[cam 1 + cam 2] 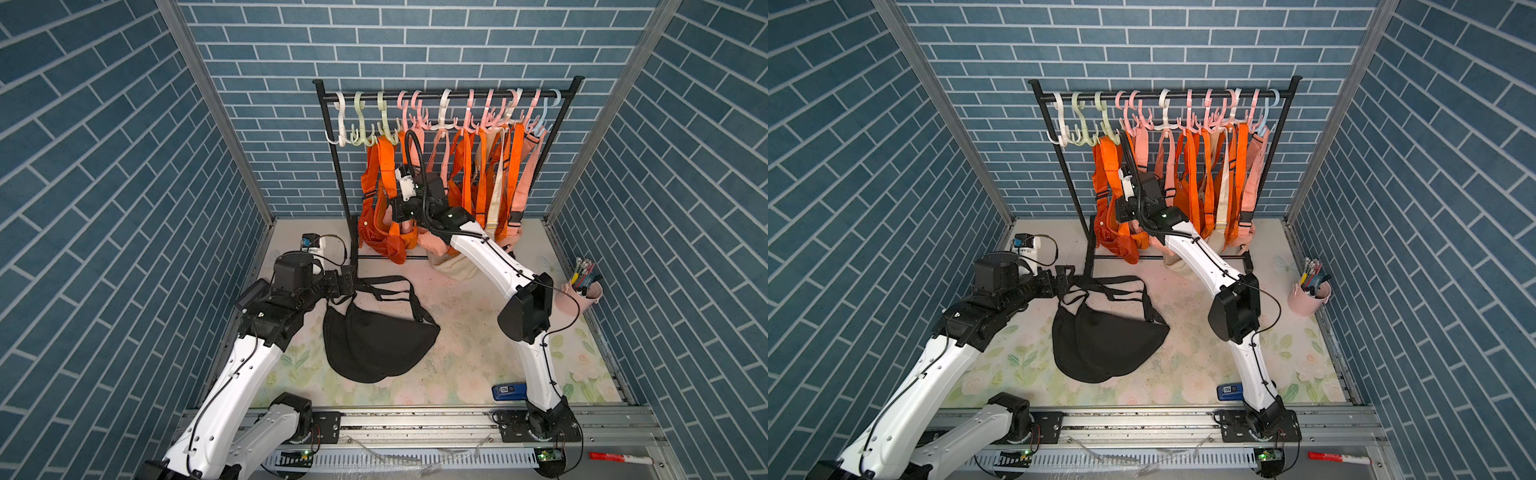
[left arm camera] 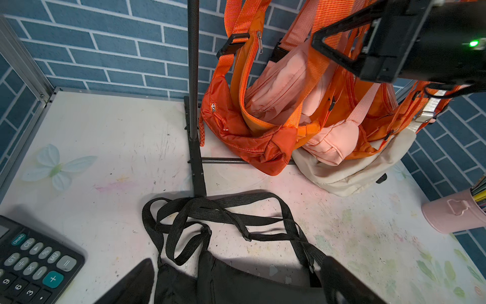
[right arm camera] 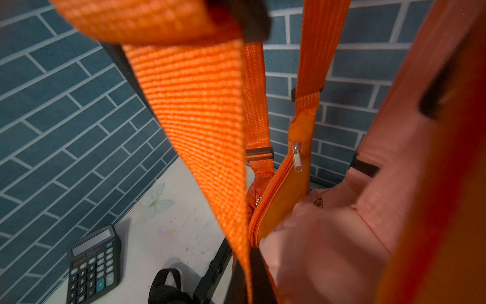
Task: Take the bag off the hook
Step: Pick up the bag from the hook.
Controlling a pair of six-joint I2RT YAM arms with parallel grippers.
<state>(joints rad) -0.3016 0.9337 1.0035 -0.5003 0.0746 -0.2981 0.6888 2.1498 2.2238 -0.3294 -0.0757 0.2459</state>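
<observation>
The orange bag (image 3: 278, 200) hangs by a ribbed woven strap (image 3: 200, 131).

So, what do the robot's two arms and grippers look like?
The left arm and right arm share white link shells, black joints and thin black cables clipped along them. The right gripper has black, hollow triangular fingers; a green light glows behind it.

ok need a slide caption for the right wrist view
Right gripper shut on the orange bag strap, a calculator on the table and blue brick wall behind.
</observation>
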